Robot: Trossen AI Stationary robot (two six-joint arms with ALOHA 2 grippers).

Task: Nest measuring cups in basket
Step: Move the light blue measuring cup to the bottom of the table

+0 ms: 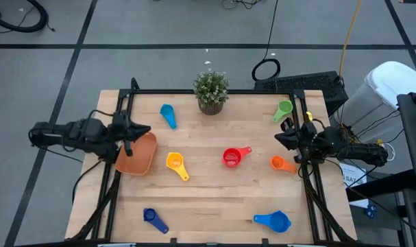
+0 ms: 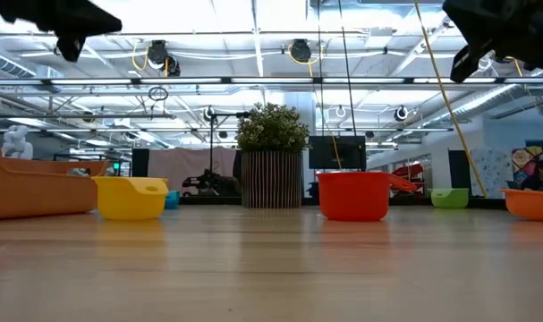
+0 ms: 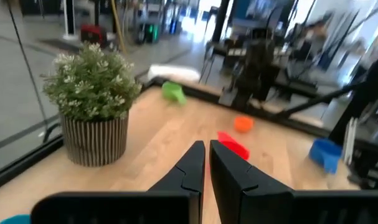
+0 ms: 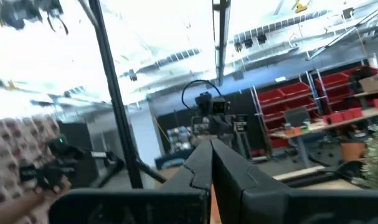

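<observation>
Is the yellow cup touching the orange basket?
Apart. The high view shows a strip of bare table between the yellow cup and the orange basket.

Wooden table (image 1: 214, 192) with scattered measuring cups (image 1: 232, 157), basket (image 1: 137, 154), plant (image 1: 211, 91).

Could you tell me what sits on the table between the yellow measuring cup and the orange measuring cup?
The red measuring cup lies between the yellow measuring cup and the orange measuring cup, roughly midway, as the high view shows.
</observation>
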